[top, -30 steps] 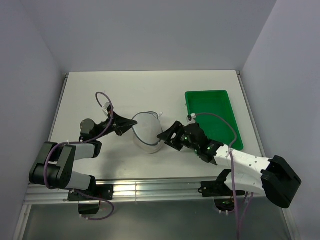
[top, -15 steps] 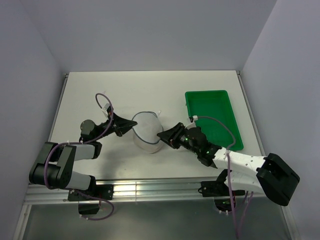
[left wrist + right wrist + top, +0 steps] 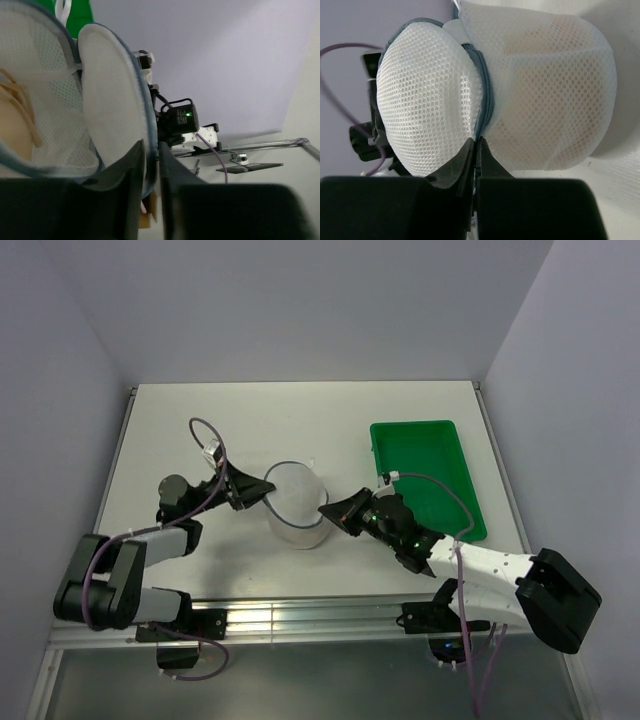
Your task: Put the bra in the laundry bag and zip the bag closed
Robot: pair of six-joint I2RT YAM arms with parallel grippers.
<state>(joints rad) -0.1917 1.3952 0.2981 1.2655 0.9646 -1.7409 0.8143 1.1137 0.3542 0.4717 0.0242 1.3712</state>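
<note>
The laundry bag [image 3: 295, 505] stands upright mid-table, a white mesh pouch with a blue-grey zipper rim [image 3: 485, 90]. The peach bra [image 3: 545, 65] shows through the mesh inside it, and its strap [image 3: 20, 107] shows in the left wrist view. My right gripper [image 3: 476, 143] is at the bag's right side, shut on the zipper seam where the lid [image 3: 427, 100] meets the body. My left gripper [image 3: 152, 150] is at the bag's left side. Its jaws stand a little apart, with the lid's rim [image 3: 145, 110] loosely between them.
A green plastic tray [image 3: 440, 445] lies to the right of the bag, close behind my right arm. The white table [image 3: 300, 420] ends at walls behind and on both sides. The left arm's purple cable [image 3: 205, 435] loops above the table.
The right gripper has moved in to the bag's zipper seam and shut on it. The left jaws, shut before, have parted slightly. The bag has barely moved.
</note>
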